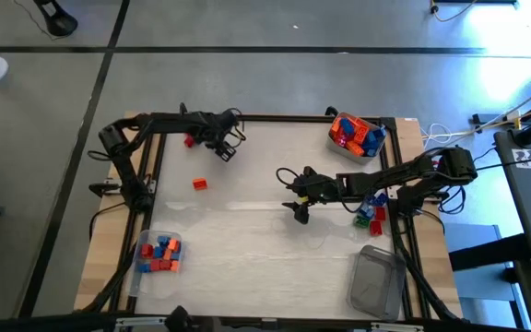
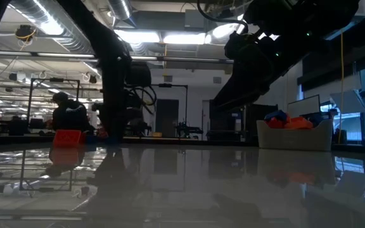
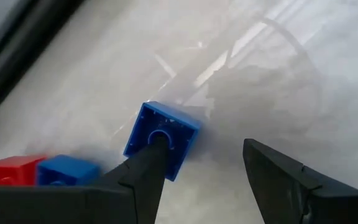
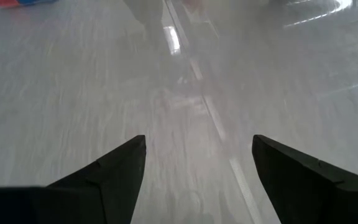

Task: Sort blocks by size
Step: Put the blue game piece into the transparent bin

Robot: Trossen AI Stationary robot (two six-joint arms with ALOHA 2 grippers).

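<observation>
Sorted: small bricks (image 1: 159, 254) in near-left tub (image 1: 142, 267).
Left: full far-right tub (image 1: 358, 136); red brick (image 1: 199, 183) loose on desk (image 1: 247, 240).
Left hand (image 1: 226, 148): released above blue brick (image 3: 161, 137).
Right hand (image 1: 300, 207): released, empty.

The pale tabletop (image 1: 265, 249) carries a red brick (image 1: 199, 183) near its left edge, three clear tubs in corners, and loose bricks (image 1: 372, 212) at the right edge.
</observation>
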